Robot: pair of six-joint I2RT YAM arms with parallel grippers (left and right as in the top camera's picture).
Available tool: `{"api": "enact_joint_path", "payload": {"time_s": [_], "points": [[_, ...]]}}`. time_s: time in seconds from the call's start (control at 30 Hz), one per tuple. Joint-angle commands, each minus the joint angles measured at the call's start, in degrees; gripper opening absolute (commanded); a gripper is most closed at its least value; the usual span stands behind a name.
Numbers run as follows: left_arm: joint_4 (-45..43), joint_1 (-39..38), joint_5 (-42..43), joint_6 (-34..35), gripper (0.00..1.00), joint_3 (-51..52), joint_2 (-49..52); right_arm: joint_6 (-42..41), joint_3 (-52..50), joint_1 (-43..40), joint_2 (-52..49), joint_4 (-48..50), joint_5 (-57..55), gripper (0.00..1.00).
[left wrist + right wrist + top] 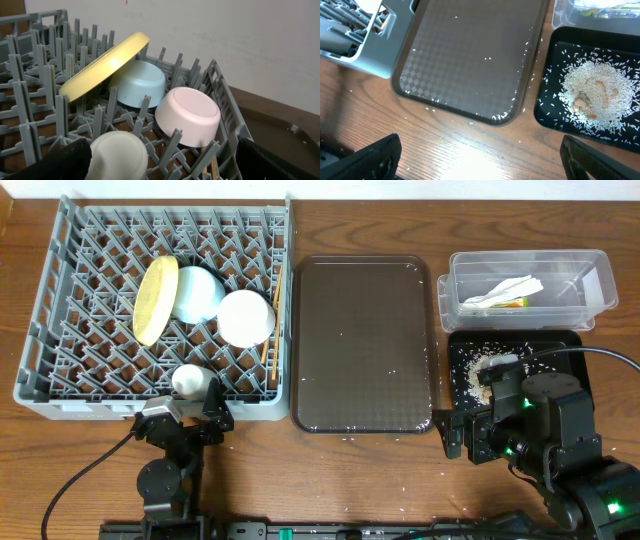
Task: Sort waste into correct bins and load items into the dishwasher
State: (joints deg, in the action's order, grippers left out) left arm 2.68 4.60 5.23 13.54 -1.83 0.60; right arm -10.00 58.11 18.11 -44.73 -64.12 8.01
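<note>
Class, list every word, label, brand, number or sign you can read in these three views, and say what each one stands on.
No text can be read in any view.
Wrapper packet in the clear tub: any print is too small to read.
Dish rack, brown tray, black tray: no lettering shows.

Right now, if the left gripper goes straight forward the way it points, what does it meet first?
Most likely the white cup, which stands in the dish rack just ahead of the open left gripper, about between its fingers. Exact depth is unclear.
</note>
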Motion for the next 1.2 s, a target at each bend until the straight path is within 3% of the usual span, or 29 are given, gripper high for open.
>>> {"api": "enact_joint_path", "payload": {"time_s": [0.0,1.0,1.17], "points": [[0.7,-0.1,0.7,0.1,0.93,1.6,-0.4,0.4,0.3,-0.2,0.1,-0.1,-0.3,0.99],[0.7,-0.1,0.7,0.1,0.93,1.6,-0.4,0.4,0.2,-0.2,0.1,0.0,-0.3,0.99],[0.7,-0.1,0.7,0.1,0.93,1.6,-0.4,6.2,-0.3,-3.6,2.2,5.2,-3.3,0.99]]}}
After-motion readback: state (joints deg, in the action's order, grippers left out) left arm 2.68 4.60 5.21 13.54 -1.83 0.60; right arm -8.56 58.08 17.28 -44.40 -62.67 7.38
